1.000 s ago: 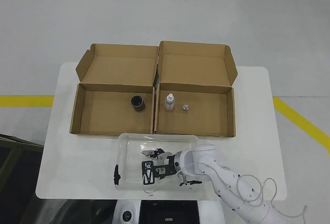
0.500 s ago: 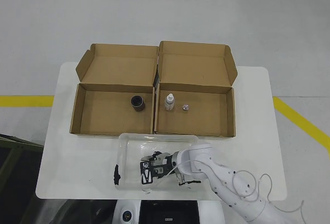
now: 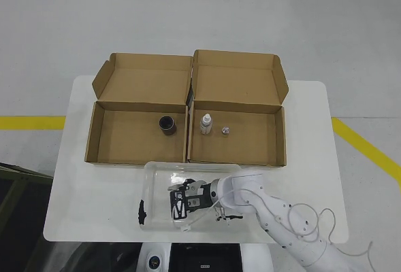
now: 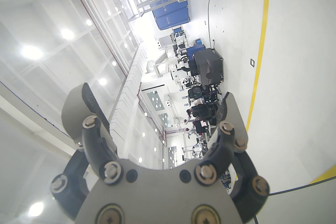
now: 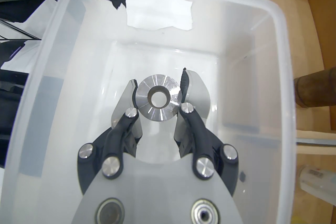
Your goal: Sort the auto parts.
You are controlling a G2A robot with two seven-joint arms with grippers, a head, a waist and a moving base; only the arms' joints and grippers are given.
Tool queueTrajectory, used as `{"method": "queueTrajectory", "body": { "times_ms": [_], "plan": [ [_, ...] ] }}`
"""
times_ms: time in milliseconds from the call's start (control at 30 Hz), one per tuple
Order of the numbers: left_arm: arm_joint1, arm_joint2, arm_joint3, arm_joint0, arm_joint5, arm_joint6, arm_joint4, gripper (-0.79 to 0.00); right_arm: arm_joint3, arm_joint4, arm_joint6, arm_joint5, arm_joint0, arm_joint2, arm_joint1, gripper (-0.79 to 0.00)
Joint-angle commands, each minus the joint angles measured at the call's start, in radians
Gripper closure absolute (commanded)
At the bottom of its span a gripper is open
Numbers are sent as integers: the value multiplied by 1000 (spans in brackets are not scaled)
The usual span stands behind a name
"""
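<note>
I see the silver ring (image 5: 157, 100) pinched between the right gripper's (image 5: 159, 87) fingers. It sits inside the clear bin (image 3: 148, 183) at lower centre of the top view, just below the cardboard boxes (image 3: 118, 139). My left gripper (image 4: 156, 93) gapes wide, holding nothing.

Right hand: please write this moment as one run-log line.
right hand: shut on metal ring | place: inside clear bin | left hand: open, empty

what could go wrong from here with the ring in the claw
1. The right claw pinches the smooth ring by its edge only; it might slip or swivel on lifting.
2. The claw sits inside the bin; coming out, it could catch the wall and drag the bin.
</note>
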Motion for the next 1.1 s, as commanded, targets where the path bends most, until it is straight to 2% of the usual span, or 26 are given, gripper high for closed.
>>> {"method": "queueTrajectory", "body": {
  "times_ms": [0, 500, 1067],
  "plan": [
    [0, 0, 0, 0, 0, 0, 0, -785, -13, 3, -10, -1, -3, 11, 3, 0],
    [0, 0, 0, 0, 0, 0, 0, -785, -121, 18, -141, -5, -22, 86, 27, 0],
    [0, 0, 0, 0, 0, 0, 0, -785, -203, 36, -206, 34, -19, 144, 41, 0]
  ]
}}
